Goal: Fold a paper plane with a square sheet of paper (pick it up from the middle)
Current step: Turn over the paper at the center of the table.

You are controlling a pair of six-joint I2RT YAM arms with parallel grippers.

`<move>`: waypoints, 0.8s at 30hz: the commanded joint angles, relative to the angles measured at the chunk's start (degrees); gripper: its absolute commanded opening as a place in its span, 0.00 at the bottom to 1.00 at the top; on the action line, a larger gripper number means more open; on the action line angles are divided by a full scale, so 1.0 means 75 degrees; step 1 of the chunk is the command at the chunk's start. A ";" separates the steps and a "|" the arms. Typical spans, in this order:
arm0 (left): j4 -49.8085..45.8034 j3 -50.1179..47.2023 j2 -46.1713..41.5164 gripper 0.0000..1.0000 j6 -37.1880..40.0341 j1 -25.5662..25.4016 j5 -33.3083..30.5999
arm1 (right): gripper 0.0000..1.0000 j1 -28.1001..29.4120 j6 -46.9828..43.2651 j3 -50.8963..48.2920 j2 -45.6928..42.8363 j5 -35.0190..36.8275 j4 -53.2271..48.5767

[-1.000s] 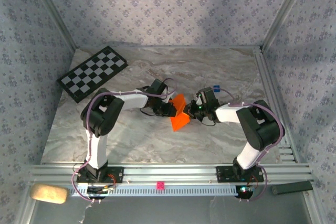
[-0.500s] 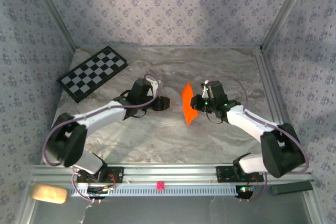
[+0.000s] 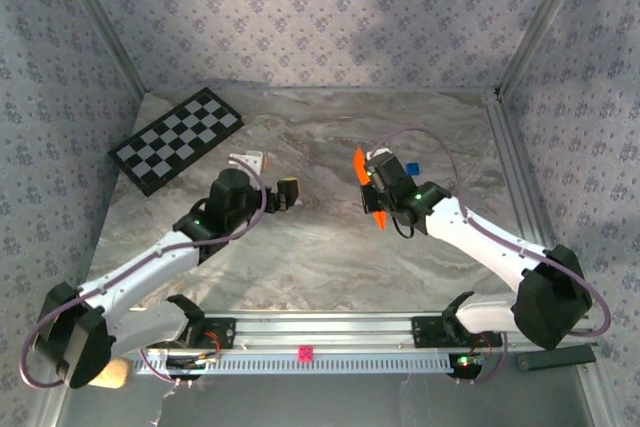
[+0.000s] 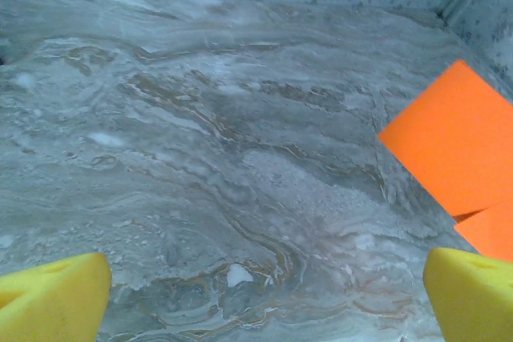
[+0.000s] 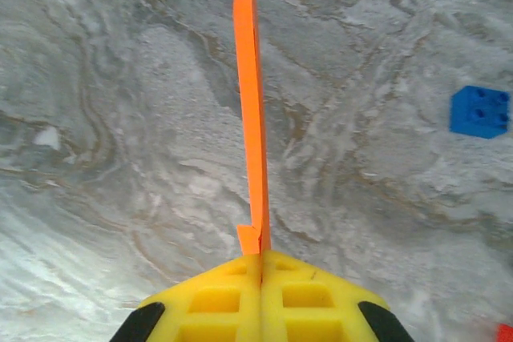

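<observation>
Pinching the folded orange paper (image 5: 250,118) edge-on between pads pressed tight together, the right hand (image 5: 260,266) holds it upright over the desk (image 3: 300,257), near a blue cube (image 5: 478,111); the left hand (image 4: 260,302) stands spread wide, apart from the paper.

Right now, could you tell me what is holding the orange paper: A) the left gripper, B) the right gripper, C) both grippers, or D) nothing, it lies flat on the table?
B: the right gripper is shut on the orange paper, while the left gripper is open and apart from it.
</observation>
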 commanded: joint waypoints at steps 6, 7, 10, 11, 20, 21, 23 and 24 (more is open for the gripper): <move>-0.0355 -0.0075 -0.0238 1.00 -0.0425 0.0202 -0.0549 | 0.05 0.0453 -0.0095 0.0537 0.0465 0.1767 -0.1087; -0.0350 -0.0084 -0.0222 1.00 -0.0464 0.0209 -0.0558 | 0.05 0.0461 -0.0043 0.0560 0.0503 0.1834 -0.1114; -0.0300 -0.0111 -0.0187 1.00 -0.0404 0.0224 -0.0375 | 0.05 0.0540 0.0018 0.0573 0.0612 0.1927 -0.1124; -0.0300 -0.0111 -0.0187 1.00 -0.0411 0.0221 -0.0365 | 0.05 0.0575 0.0057 0.0591 0.0665 0.1979 -0.1151; -0.0616 -0.0202 -0.0692 1.00 -0.0413 0.0236 -0.0312 | 0.05 0.0947 0.1436 0.2152 0.1673 0.2212 -0.3471; -0.0659 -0.0255 -0.0803 1.00 -0.0424 0.0226 -0.0321 | 0.05 0.1010 0.1634 0.2276 0.1753 0.2179 -0.3730; -0.0792 -0.0298 -0.0964 1.00 -0.0396 0.0252 -0.0333 | 0.05 0.1164 0.1968 0.2339 0.1817 0.2240 -0.3997; -0.0871 -0.0310 -0.1034 1.00 -0.0384 0.0266 -0.0359 | 0.05 0.1223 0.2048 0.2300 0.1795 0.2238 -0.4001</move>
